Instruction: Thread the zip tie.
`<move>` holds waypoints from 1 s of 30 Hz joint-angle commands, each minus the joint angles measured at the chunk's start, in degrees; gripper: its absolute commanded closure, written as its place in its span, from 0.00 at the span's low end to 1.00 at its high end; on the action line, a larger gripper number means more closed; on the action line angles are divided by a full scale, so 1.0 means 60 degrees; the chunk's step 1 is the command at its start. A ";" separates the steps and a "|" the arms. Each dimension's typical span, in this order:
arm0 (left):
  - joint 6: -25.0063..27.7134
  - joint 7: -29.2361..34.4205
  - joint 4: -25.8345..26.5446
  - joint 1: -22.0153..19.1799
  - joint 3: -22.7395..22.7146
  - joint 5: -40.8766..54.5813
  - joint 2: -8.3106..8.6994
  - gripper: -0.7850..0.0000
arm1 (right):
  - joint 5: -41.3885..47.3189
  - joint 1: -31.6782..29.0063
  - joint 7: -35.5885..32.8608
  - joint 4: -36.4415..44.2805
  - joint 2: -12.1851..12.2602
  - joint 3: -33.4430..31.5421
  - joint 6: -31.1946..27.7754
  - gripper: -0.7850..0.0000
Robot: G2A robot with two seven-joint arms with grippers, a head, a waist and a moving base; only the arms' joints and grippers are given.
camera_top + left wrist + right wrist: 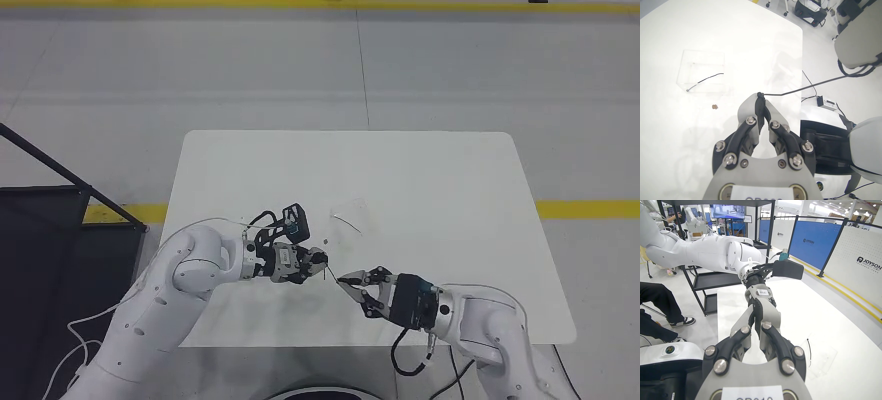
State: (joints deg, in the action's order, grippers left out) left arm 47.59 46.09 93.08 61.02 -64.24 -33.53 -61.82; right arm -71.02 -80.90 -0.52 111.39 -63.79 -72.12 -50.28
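Black nylon is stretching between the two arms: the zip tie (789, 92) is hanging in the air above the near part of the white surface (730, 37). The left claw (760, 98) is pressing together on its head, pinching it right at the fingertips. The strap is running away toward the right claw (755, 314), which is also pressing together, and the tail end is looking to be caught in it, though that grip is lying partly hidden. A second tie (705, 79) is lying in a clear box (702, 56) farther in on the surface.

I am judging this to be the lining-up before threading, since the strap is not yet looping back. Next, the tail is needing to be bent round and aimed squarely at the small slot in the head, with the left claw holding that head steady.
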 commanded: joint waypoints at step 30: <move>0.0000 0.0000 0.0000 0.0000 0.0000 0.0000 0.0000 1.00 | 0.0082 0.0064 -0.0087 0.0009 0.0067 0.0177 0.0947 1.00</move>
State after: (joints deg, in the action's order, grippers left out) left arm 47.59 46.09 93.08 61.02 -64.24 -33.53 -61.82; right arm -70.44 -80.45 -1.12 111.39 -63.39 -71.08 -44.99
